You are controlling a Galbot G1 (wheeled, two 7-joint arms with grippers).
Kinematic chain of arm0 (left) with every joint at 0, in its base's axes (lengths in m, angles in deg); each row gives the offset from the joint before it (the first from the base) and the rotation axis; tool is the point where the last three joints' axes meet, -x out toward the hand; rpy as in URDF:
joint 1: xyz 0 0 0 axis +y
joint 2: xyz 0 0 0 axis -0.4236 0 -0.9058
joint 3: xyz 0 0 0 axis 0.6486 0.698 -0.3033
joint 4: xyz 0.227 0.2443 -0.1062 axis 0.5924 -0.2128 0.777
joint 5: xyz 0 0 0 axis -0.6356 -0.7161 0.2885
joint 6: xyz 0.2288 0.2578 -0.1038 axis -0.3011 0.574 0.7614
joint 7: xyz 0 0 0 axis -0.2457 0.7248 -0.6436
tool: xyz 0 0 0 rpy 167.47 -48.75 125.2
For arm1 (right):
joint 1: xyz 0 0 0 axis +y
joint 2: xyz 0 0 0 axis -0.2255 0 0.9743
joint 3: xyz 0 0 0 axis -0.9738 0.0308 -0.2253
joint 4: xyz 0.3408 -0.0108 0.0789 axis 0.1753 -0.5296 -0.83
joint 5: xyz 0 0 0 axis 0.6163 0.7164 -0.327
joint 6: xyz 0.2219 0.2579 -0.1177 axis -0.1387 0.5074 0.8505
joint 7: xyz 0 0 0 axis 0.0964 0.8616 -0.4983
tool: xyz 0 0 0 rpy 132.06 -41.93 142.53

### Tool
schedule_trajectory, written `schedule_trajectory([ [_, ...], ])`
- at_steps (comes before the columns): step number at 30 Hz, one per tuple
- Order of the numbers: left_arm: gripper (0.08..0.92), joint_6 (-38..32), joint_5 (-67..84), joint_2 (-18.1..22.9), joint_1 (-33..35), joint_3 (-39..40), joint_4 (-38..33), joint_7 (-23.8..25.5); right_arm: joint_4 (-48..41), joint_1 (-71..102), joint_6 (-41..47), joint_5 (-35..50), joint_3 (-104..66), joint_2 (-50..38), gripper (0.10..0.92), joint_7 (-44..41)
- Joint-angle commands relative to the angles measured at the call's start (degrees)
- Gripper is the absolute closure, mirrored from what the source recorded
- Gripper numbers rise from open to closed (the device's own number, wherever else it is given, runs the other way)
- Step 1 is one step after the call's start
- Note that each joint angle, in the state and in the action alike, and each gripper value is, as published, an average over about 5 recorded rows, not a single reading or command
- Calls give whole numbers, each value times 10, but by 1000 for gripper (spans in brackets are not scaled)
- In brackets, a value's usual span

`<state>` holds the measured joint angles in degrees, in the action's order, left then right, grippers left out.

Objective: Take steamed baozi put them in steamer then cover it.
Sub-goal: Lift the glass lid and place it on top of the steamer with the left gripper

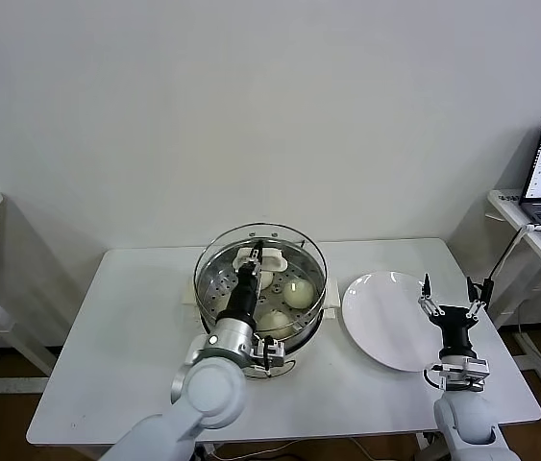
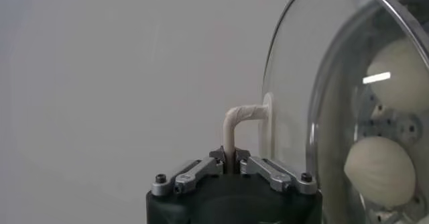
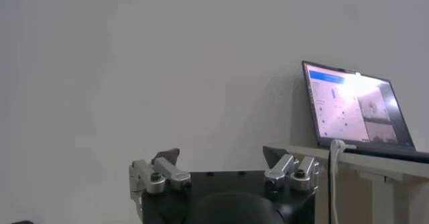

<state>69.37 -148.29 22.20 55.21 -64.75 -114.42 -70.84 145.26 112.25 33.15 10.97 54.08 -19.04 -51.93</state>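
Left pincer [image 1: 255, 257] is gripping the cover [image 1: 262, 261] by its cream handle [image 2: 236, 121], jaws clamped shut on the loop. It is holding the glass over the steamer [image 1: 260, 293], which is sitting mid-worktop [image 1: 126, 327], far half. Through the glass I'm seeing steamed baozi [image 1: 298, 292] already on the perforated tray; can't count all four from here.

Step in hand, as I read it, is seating the cover. Doing it well: keeping it level, centring the metal rim on the pot rim, lowering straight, releasing only once it is resting all round. Can't tell if it is fully seated yet.

Right pincer [image 1: 449, 292] is idling wide open, holding nothing, over the right edge of the white plate [image 1: 385, 322].
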Motion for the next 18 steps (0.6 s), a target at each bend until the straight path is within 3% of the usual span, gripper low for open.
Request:
schedule_trajectory([
  [1, 813, 26, -32, 25, -3, 18, 23, 23, -3, -4, 0, -2, 1, 2, 203, 0],
  [18, 813, 22, -31, 38, 7, 9, 45, 12, -8, -5, -3, -2, 2, 3, 203, -1],
])
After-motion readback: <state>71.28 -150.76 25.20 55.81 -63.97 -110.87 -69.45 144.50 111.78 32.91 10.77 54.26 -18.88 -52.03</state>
